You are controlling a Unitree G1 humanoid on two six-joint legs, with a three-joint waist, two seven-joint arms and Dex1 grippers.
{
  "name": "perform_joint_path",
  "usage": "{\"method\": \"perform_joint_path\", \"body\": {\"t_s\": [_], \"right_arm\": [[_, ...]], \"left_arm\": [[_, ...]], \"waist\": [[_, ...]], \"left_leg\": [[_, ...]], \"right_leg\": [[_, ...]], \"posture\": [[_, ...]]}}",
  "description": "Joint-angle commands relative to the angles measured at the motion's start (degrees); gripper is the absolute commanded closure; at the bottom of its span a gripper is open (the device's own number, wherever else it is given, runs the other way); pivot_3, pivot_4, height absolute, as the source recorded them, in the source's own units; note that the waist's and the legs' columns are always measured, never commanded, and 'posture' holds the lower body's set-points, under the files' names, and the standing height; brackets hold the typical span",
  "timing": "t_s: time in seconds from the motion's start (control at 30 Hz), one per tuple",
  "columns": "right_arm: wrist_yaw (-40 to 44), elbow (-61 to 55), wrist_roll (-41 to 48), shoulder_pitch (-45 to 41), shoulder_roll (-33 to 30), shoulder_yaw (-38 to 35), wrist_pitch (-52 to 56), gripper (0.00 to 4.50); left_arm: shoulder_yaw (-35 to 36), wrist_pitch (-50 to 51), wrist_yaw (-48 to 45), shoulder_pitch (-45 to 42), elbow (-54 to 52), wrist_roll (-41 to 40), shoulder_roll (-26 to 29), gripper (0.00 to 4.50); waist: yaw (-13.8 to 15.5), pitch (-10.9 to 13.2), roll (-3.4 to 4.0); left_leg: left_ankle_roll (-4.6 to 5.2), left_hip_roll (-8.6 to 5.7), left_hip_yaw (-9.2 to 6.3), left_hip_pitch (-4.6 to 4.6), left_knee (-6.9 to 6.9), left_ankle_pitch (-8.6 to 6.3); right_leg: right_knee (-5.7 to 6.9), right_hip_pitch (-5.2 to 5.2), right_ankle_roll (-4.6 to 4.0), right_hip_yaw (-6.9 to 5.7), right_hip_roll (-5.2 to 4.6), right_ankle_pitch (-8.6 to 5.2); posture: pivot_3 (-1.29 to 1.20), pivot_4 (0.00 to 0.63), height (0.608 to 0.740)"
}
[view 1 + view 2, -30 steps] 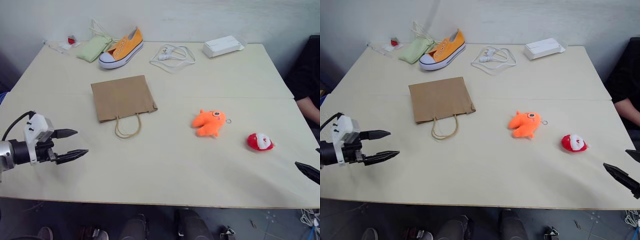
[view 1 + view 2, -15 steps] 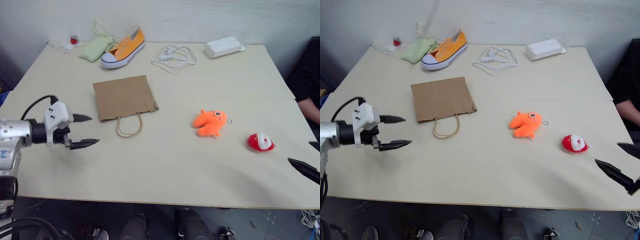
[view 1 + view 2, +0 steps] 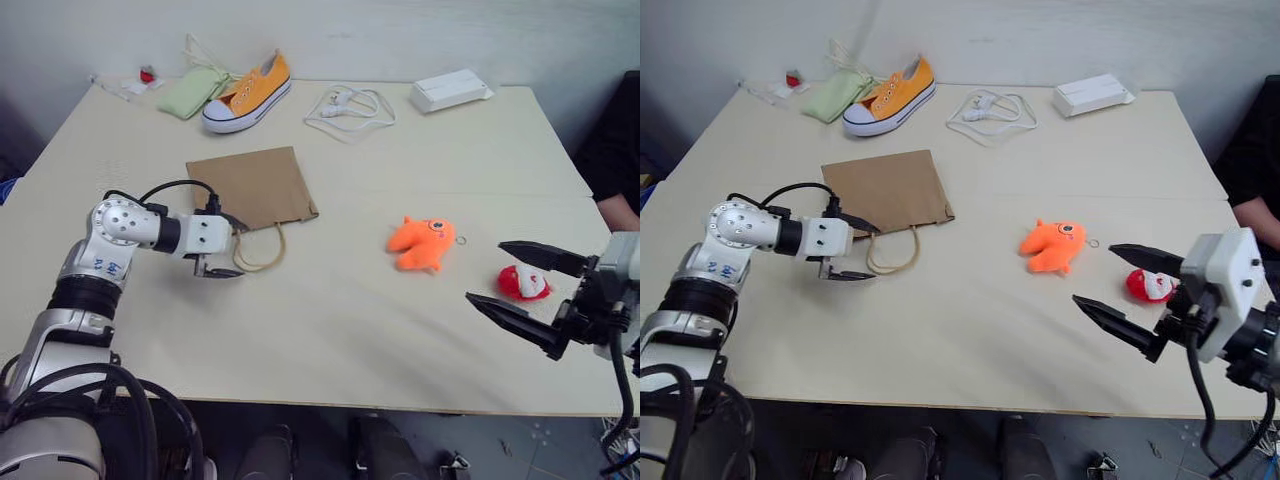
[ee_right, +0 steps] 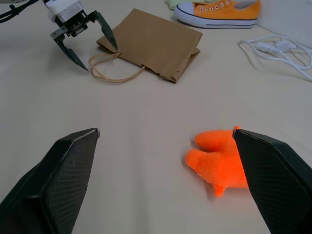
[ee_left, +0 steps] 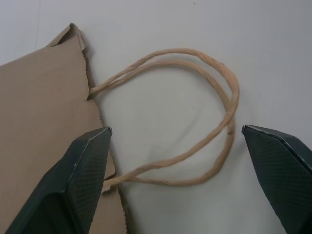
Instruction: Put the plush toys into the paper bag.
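The left gripper (image 4: 84, 41), fingers spread, hangs over the twisted cord handles (image 5: 195, 117) of the flat brown paper bag (image 3: 250, 187) mid-table. The right gripper (image 3: 1127, 291), spread wide, hovers near the table's right edge beside the red-and-white plush (image 3: 522, 283); the orange fish plush (image 3: 420, 243) lies between bag and plush.

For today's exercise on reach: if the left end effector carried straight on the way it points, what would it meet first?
Most likely the paper bag's cord handles, which lie between the open left end effector's fingers; depth is uncertain.
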Motion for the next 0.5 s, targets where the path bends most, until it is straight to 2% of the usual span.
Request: {"method": "perform_joint_path", "body": {"t_s": [0.03, 0.4, 0.5], "right_arm": [[-1.93, -1.73, 0.78, -0.17, -0.74, -0.02, 0.41, 0.0], [-1.89, -3.36, 0.7, 1.48, -0.82, 0.61, -0.34, 0.0], [-1.63, -3.32, 0.99, 1.34, -1.01, 0.33, -0.41, 0.0]], "left_arm": [[0.54, -1.73, 0.17, -1.96, 1.46, 0.1, 0.13, 0.87], [-0.13, -2.03, -0.79, -3.13, 4.88, 0.88, -1.28, 4.48], [0.61, 0.36, -2.31, -3.51, 4.4, -0.64, -2.52, 4.48]], "waist": [[0.2, -0.01, -0.01], [0.74, -0.02, -0.03], [0.86, -0.02, -0.04]], "left_leg": [[0.01, 0.0, 0.0, 0.0, 0.01, -0.01], [0.02, -0.01, 0.01, 0.0, 0.13, -0.01], [0.03, -0.01, 0.01, -0.02, 0.19, -0.02]], "right_leg": [[0.02, 0.01, 0.01, 0.0, 0.0, 0.01], [0.03, 0.01, 0.03, 0.01, 0.0, 0.02], [0.04, 0.01, 0.04, 0.01, 0.0, 0.02]], "posture": [[0.0, 0.15, 0.74], [0.0, 0.15, 0.74], [0.0, 0.15, 0.74]]}}
